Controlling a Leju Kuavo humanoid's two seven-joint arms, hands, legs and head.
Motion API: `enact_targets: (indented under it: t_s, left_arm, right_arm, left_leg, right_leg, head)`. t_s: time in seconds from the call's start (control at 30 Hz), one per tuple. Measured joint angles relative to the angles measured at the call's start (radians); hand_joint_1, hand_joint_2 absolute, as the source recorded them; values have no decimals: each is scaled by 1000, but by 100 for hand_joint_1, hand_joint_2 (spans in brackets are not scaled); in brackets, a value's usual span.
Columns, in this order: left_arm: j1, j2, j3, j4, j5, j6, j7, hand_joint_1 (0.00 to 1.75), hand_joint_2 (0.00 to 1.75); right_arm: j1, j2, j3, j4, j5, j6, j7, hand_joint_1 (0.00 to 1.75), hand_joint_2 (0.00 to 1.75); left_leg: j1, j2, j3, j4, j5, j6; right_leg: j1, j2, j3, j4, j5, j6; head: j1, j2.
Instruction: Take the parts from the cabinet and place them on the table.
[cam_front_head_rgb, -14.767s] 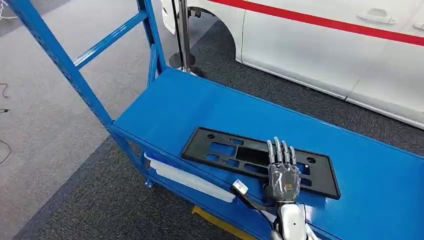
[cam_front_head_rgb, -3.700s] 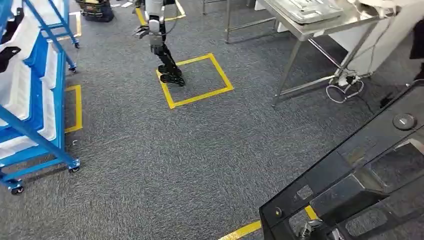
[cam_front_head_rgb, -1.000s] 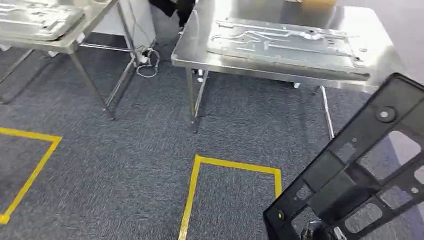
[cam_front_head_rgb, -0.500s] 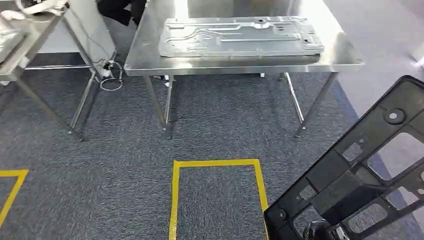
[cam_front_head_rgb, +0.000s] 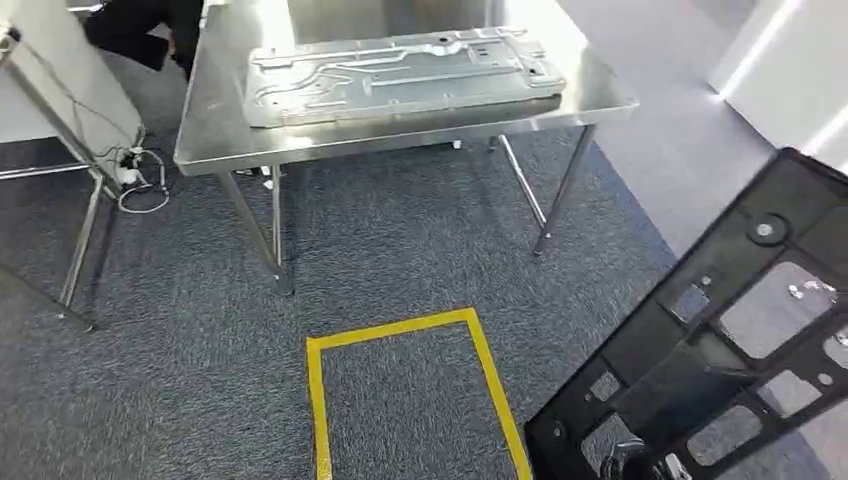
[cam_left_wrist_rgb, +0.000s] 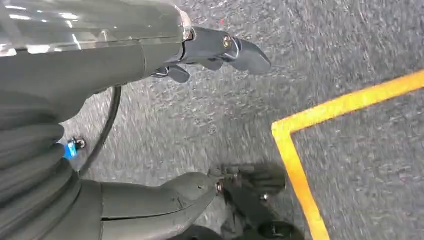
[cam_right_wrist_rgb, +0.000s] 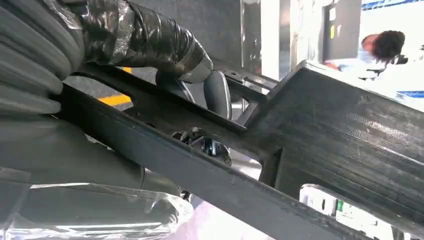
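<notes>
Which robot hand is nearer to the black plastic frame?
The right robot hand: it grips the black plastic frame directly. The left robot hand hangs apart from it over the grey carpet, holding nothing.

The black frame (cam_front_head_rgb: 720, 340) is cut off; fingers (cam_front_head_rgb: 625, 462) seemingly behind it.

Grey ribbed cover, thick thumb, taped robot hand (cam_right_wrist_rgb: 150, 40).

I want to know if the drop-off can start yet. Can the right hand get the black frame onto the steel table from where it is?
Probably not yet. The right hand grips the black frame, but bare carpet and a yellow floor box lie between it and the steel table.
</notes>
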Motion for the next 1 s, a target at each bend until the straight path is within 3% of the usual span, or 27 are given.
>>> enact_targets:
  t_s: [0.03, 0.07, 0.1, 0.17, 0.2, 0.33, 0.37, 0.4, 0.43, 0.5, 0.53, 0.57, 0.6, 0.67, 0.7, 0.73, 0.77, 0.8, 0.87, 0.9, 0.93, 0.97, 1.0]
  left_arm:
    - [1, 0, 2, 0, 0, -1, 0, 0, 175]
    - [1, 0, 3, 0, 0, -2, 0, 0, 175]
    - [0, 0, 3, 0, 0, -2, 0, 0, 175]
    - [-1, 0, 4, 0, -1, -4, -1, 0, 175]
    - [0, 0, 4, 0, -1, -4, -1, 0, 175]
    - [-5, 0, 4, 0, -2, -4, 0, 0, 175]
    - [-7, 0, 4, 0, -4, -3, 1, 0, 175]
    - [-7, 0, 4, 0, -5, -3, 0, 0, 175]
    - [-8, 0, 4, 0, -5, -3, 0, 0, 175]
    - [-7, 0, 4, 0, -7, -3, 1, 0, 175]
    - [-3, 0, 4, 0, -10, -4, 3, 0, 175]
    - [2, -1, 5, 0, -10, -4, 4, 0, 175]
    - [4, 0, 5, 0, -10, -4, 4, 0, 175]
    - [3, 0, 5, 0, -11, -3, 5, 0, 175]
    - [7, 2, 5, 0, -11, -2, 5, 0, 175]
    - [5, 5, 5, 0, -12, -2, 6, 0, 175]
    - [4, 5, 5, 0, -11, -1, 6, 0, 175]
    - [3, 5, 5, 0, -11, -1, 7, 0, 175]
    - [3, 4, 5, 0, -11, -1, 7, 0, 175]
    - [6, 4, 5, 0, -11, -1, 7, 0, 175]
    - [6, 4, 5, 0, -11, -1, 8, 0, 175]
    - [4, 4, 5, 0, -12, -1, 8, 0, 175]
    - [2, 4, 5, 0, -12, -1, 9, 0, 175]
  right_arm:
    - [1, 0, 0, 2, 9, -5, 2, 175, 175]
    - [3, 0, 0, 3, 13, -9, 3, 175, 175]
    - [3, 0, 0, 3, 17, -10, 5, 175, 175]
    - [3, 0, 1, 3, 21, -14, 6, 175, 175]
    - [1, 0, 1, 4, 24, -16, 6, 175, 175]
    - [3, 0, 7, 6, 35, -29, 8, 175, 175]
    - [4, 0, 9, 5, 37, -32, 8, 175, 175]
    - [5, 0, 11, 6, 39, -34, 8, 175, 175]
    - [3, 0, 14, 6, 39, -36, 8, 175, 175]
    - [1, 0, 20, 10, 40, -38, 8, 175, 175]
    - [2, 0, 23, 13, 41, -39, 10, 175, 175]
    - [3, 0, 24, 16, 42, -41, 10, 175, 175]
    - [3, 0, 26, 18, 42, -42, 10, 175, 175]
    - [3, 0, 28, 21, 43, -49, 10, 175, 175]
    - [3, 0, 29, 22, 43, -51, 10, 175, 175]
    - [0, 0, 29, 24, 43, -53, 10, 175, 175]
    - [0, 0, 30, 24, 43, -53, 10, 175, 175]
    - [1, 0, 32, 24, 43, -53, 10, 175, 175]
    - [1, 0, 32, 25, 45, -55, 11, 175, 175]
    - [1, 0, 32, 25, 45, -56, 11, 175, 175]
    - [-1, 0, 32, 26, 46, -58, 11, 175, 175]
    - [0, 0, 32, 26, 47, -59, 11, 175, 175]
    - [0, 0, 32, 26, 48, -60, 11, 175, 175]
  left_leg:
    - [0, 9, 1, 0, -3, -1]
    - [0, 15, 2, 0, -9, -3]
    - [0, 19, 10, 0, -13, -5]
    - [2, 25, 31, 0, -26, -13]
    - [1, 27, 36, 0, -32, -19]
    - [1, 33, 49, -7, -48, -45]
    - [4, 34, 63, -10, -59, -54]
    - [8, 18, 63, 23, -66, -56]
    - [8, 7, 28, 89, -90, -56]
    - [8, -1, -89, 271, -145, -59]
    - [8, -1, -148, 341, -149, -59]
    - [8, -2, -181, 352, -121, -58]
    - [8, -2, -189, 317, -68, -56]
    - [5, -3, -159, 157, 71, -45]
    - [-1, -8, -142, 104, 102, -38]
    - [-9, -10, -138, 101, 88, -36]
    - [-10, -8, -124, 74, 66, -30]
    - [-13, -9, -123, 70, 64, -27]
    - [-6, -14, -92, 39, 57, -14]
    - [-3, -11, -63, 17, 54, -9]
    - [-3, -11, -40, 1, 47, 0]
    - [-2, -11, -23, -6, 40, 2]
    - [-2, -11, -4, -12, 28, 2]
  right_leg:
    - [-4, -2, -22, 43, -3, 4]
    - [-7, -3, -18, 33, 18, 7]
    - [-11, -4, 12, -23, 58, 10]
    - [-15, -15, 115, -207, 143, 9]
    - [-12, -30, 143, -253, 126, 6]
    - [7, -20, 142, -260, 108, -23]
    - [-3, -12, 163, -272, 107, -31]
    - [-2, -13, 182, -280, 102, -38]
    - [-2, -14, 194, -283, 96, -47]
    - [2, -10, 213, -283, 77, -56]
    - [4, -4, 226, -283, 65, -57]
    - [5, 4, 240, -283, 53, -57]
    - [6, 12, 257, -283, 40, -55]
    - [6, 19, 297, -283, 11, -51]
    - [2, 19, 309, -289, -6, -47]
    - [8, 25, 313, -288, -14, -36]
    - [4, 26, 314, -295, -15, -29]
    - [1, 25, 325, -310, -13, -26]
    - [4, 25, 317, -273, 26, -9]
    - [0, 13, 290, -209, 46, -7]
    - [0, 5, 243, -131, 57, -5]
    - [-1, 3, 189, -65, 43, -4]
    - [-3, 3, 137, -17, 1, 0]
  head:
    - [0, 0]
    - [0, 0]
    - [0, 0]
    - [0, 0]
    - [0, 0]
    - [0, 0]
    - [-1, 0]
    - [0, 0]
    - [-3, 0]
    - [-3, 0]
    - [-2, 0]
    - [-2, 0]
    - [-2, 0]
    - [-3, 0]
    - [-1, 0]
    - [-2, -1]
    - [-3, 0]
    - [-4, 0]
    - [-4, 0]
    - [-2, 0]
    - [-3, 0]
    - [-2, 0]
    - [-3, 0]
